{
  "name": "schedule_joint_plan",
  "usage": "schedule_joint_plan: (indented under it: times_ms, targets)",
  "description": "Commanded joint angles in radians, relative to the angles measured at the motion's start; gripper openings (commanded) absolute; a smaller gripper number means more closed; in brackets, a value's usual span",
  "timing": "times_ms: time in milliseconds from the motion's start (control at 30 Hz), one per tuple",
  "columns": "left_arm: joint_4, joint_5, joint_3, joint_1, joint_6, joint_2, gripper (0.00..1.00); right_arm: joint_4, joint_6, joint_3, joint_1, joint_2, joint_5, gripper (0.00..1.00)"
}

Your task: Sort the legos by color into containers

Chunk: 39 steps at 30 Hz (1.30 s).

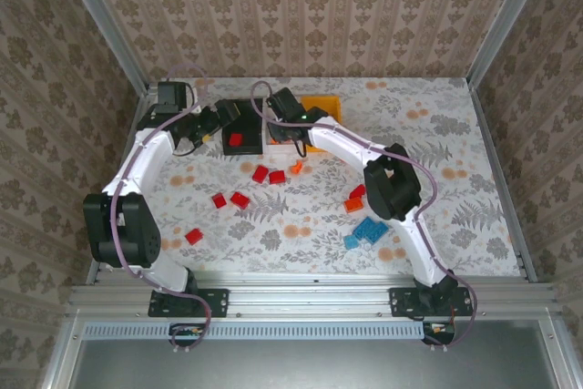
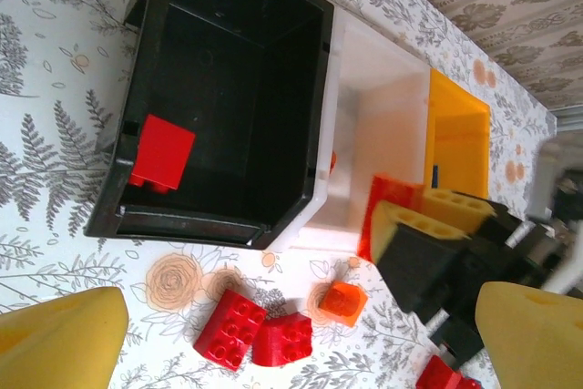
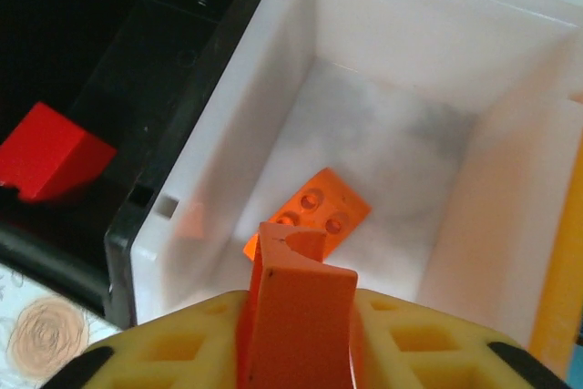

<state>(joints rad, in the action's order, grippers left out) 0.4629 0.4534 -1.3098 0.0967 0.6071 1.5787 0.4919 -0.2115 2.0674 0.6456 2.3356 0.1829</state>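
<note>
An orange brick (image 3: pixel 296 302) is clamped by the right gripper (image 3: pixel 301 343), long axis pointed into the white bin (image 3: pixel 510 189); the left gripper (image 2: pixel 296 339) is spread.

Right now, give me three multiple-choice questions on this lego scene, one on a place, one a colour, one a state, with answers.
1. Which bin holds a red brick? A) black B) white C) orange-yellow
2. What colour brick does the right gripper hold? A) light blue B) orange C) red
3. How is the left gripper? A) open, empty B) shut on a brick C) shut, empty
Answers: 1 A, it lies on the floor of the black bin. 2 B, it clamps an orange brick. 3 A, it stands wide open, gripping nothing.
</note>
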Motion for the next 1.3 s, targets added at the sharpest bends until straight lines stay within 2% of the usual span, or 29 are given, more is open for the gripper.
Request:
schedule_joint_plan:
  times_ms: [0,133,233,333,500,567,733,800,900,1000,1133,1267]
  targets:
    - [-0.016,0.036,0.008,-0.003,0.02,-0.009,1.0,0.093,0.018,0.09,-0.004,0.04,0.046,0.4]
    - [-0.032,0.034,0.017,-0.004,0.029,-0.022,1.0,0.109,0.022,0.14,0.0,0.038,0.048,0.5]
    - [-0.029,0.032,0.017,-0.003,0.026,-0.019,1.0,0.139,0.02,0.157,0.014,0.015,0.061,0.51]
    - [-0.019,0.015,0.017,-0.004,0.023,-0.018,1.0,0.102,0.017,0.071,0.03,-0.079,0.078,0.51]
    - [-0.013,0.005,0.02,0.047,0.018,-0.021,1.0,-0.041,-0.077,-0.32,0.025,-0.355,0.146,0.55]
    - [-0.012,0.005,0.021,0.112,0.02,-0.02,1.0,-0.047,-0.137,-0.485,0.017,-0.461,0.187,0.59]
    - [0.017,0.021,-0.006,0.342,-0.004,0.019,1.0,-0.024,-0.298,-0.893,-0.004,-0.729,0.255,0.67]
    - [0.014,0.033,-0.006,0.413,-0.001,0.031,1.0,0.006,-0.358,-1.001,-0.018,-0.809,0.237,0.69]
    - [0.01,0.051,-0.006,0.458,0.005,0.047,1.0,0.022,-0.437,-1.122,-0.044,-0.891,0.164,0.7]
    - [0.009,0.059,-0.008,0.462,0.01,0.055,1.0,-0.005,-0.49,-1.202,-0.069,-0.901,0.067,0.7]
    - [0.029,0.031,-0.015,0.454,-0.009,0.049,1.0,-0.098,-0.458,-1.245,-0.131,-0.863,-0.082,0.67]
    - [0.043,0.001,-0.02,0.454,-0.03,0.037,1.0,-0.122,-0.423,-1.239,-0.165,-0.842,-0.123,0.64]
